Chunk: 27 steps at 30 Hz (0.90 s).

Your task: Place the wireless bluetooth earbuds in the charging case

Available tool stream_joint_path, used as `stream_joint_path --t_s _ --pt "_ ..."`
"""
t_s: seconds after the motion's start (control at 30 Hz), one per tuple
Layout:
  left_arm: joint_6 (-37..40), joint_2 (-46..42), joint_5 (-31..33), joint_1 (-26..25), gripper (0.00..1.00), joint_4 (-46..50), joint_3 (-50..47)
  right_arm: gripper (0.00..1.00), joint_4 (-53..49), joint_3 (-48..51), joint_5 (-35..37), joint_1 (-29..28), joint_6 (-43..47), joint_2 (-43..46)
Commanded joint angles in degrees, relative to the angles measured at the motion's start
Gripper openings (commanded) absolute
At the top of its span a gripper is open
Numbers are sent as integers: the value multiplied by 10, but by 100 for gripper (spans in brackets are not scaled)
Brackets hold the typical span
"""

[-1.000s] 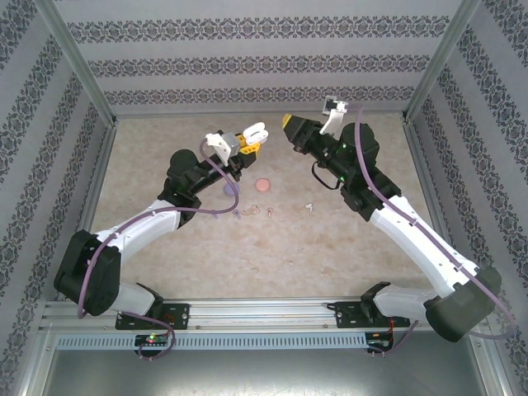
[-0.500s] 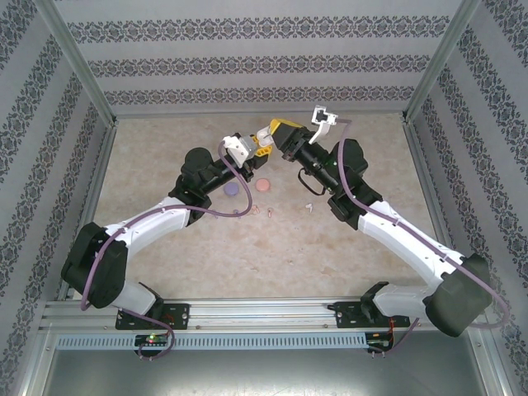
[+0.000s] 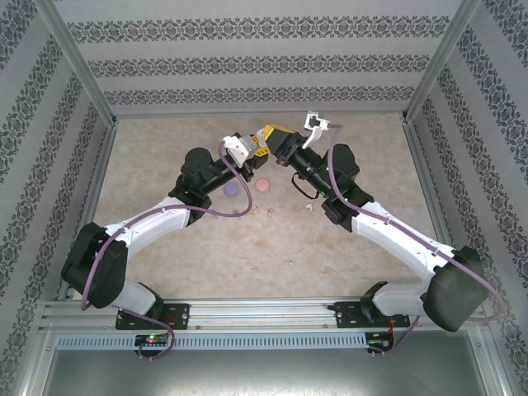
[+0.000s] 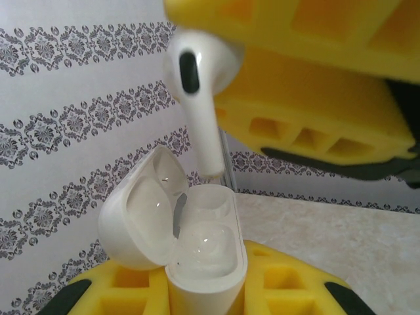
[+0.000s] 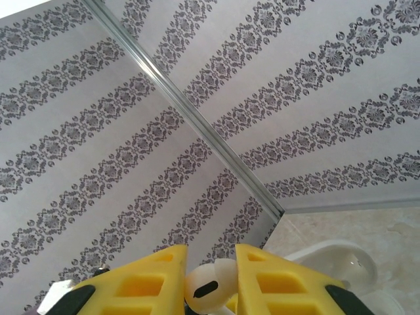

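A white charging case [image 4: 207,262] stands upright with my left gripper [image 4: 203,298] shut on its lower body. Its lid [image 4: 134,216] is flipped open to the left and both sockets look bare. My right gripper [image 5: 211,275] is shut on the head of a white earbud [image 5: 209,289]. In the left wrist view that earbud [image 4: 197,98] hangs stem down, its tip just above the case's far socket. From above, the left gripper [image 3: 256,148] and right gripper [image 3: 275,134] meet above the far middle of the table. Another white earbud [image 3: 308,206] lies on the table.
A purple case [image 3: 232,188] and a pinkish case [image 3: 263,185] sit on the table below the grippers. Small purple earbuds [image 3: 239,213] and pinkish-beige earbuds [image 3: 257,209] lie just in front of them. Patterned walls [image 3: 264,62] enclose the table.
My left gripper moved right with the case, then stopped. My right gripper swung left and brought the white earbud over the open case.
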State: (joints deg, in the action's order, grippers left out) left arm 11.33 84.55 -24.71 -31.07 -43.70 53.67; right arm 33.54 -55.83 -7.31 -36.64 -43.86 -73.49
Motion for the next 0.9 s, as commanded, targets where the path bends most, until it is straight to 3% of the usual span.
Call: stream_joint_path --t_s 0.0,0.87 --pt "-13 -4 6 -6 0 -26 14 22 33 10 9 -5 -10 -6" --pt "-28 -11 -2 -6 0 -36 17 19 30 33 28 -2 -7 -28"
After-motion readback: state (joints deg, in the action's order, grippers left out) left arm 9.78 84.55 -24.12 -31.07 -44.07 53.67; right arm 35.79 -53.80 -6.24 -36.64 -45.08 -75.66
